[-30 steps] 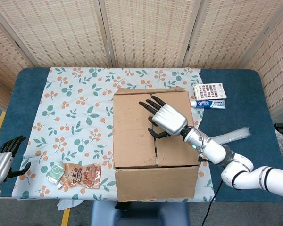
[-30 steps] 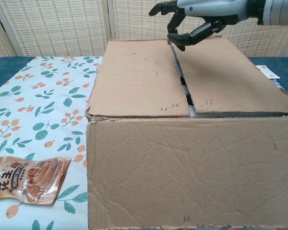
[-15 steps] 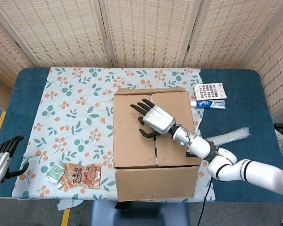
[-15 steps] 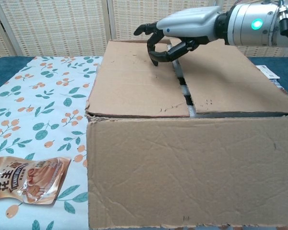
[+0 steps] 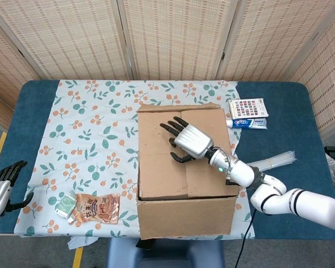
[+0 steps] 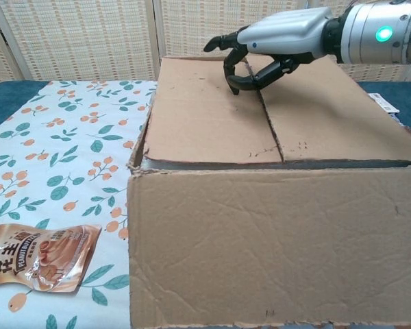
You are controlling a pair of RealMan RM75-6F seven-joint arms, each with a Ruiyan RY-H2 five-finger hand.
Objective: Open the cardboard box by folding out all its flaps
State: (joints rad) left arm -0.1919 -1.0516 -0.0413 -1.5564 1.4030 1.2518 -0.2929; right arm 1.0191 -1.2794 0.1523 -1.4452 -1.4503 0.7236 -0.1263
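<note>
The brown cardboard box [image 5: 162, 173] stands in the middle of the table and fills most of the chest view [image 6: 260, 240]. Its two top flaps lie flat and meet at a narrow seam [image 6: 272, 130]. My right hand [image 5: 188, 140] is over the far half of the lid, fingers spread and curved. In the chest view this right hand [image 6: 281, 38] has its fingertips [image 6: 234, 81] down on the left flap, next to the seam, and holds nothing. My left hand [image 5: 0, 192] hangs at the table's front left corner, fingers apart, far from the box.
A peanut pouch [image 5: 97, 207] and a small white packet [image 5: 64, 205] lie left of the box on the floral cloth [image 5: 89, 123]. A toothpaste box [image 5: 247, 123], a coloured card [image 5: 248, 107] and a clear plastic tube [image 5: 273, 162] lie to its right.
My right hand came down onto the left top flap and drew back to the right. The gap between the top flaps closed, and the box shifted slightly right.
</note>
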